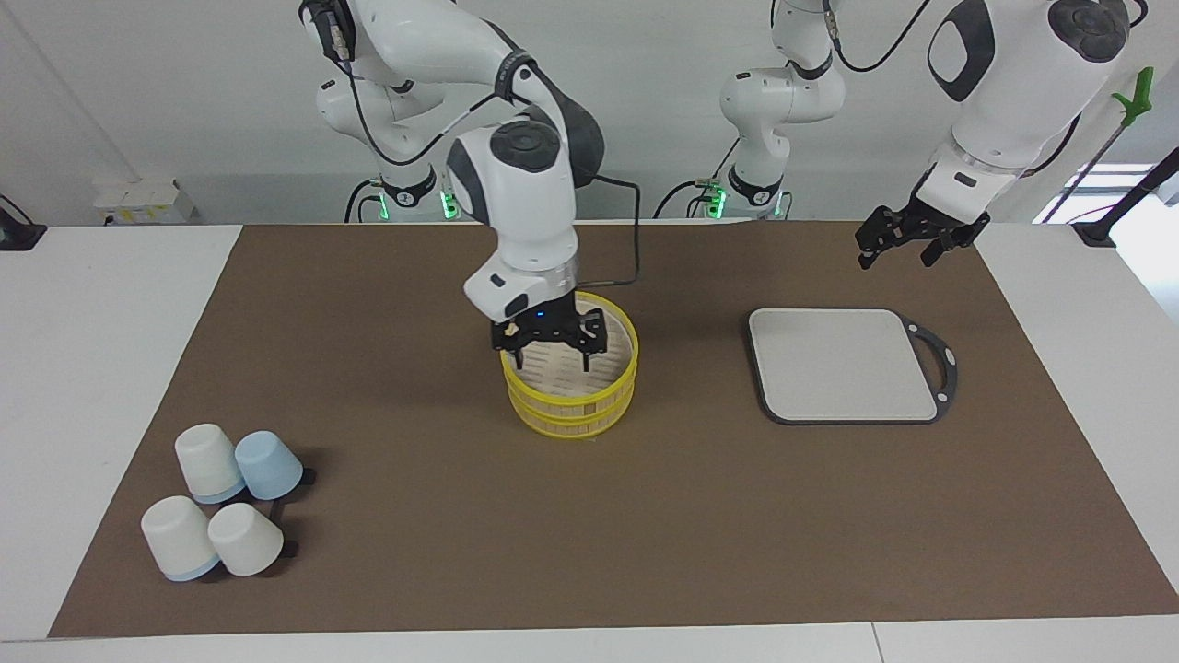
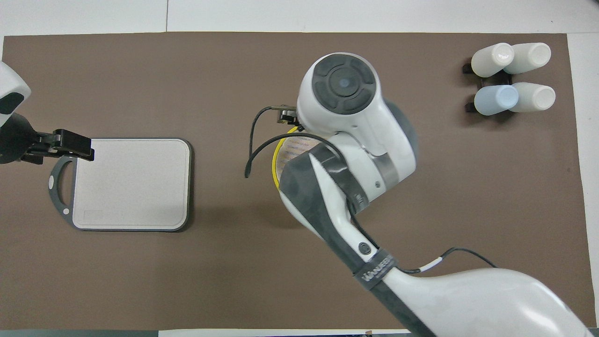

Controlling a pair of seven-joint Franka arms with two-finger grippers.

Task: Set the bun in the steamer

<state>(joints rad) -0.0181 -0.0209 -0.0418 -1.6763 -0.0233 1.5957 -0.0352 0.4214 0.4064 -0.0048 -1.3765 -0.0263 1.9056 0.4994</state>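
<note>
Right gripper (image 1: pixel 551 350) spread wide over steamer (image 1: pixel 615 385).
No bun seen; left gripper (image 1: pixel 907 241) held open above board (image 1: pixel 843 368).

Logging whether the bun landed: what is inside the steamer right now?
Only slatted floor shows inside the steamer, with the open right gripper over it. No bun is visible; the gripper and arm cover part.

Yellow-rimmed steamer (image 1: pixel 589 405) with slatted tan floor, grey-framed pale board (image 1: pixel 843 364), white and blue cups (image 1: pixel 226 502), brown mat (image 1: pixel 414 276)
</note>
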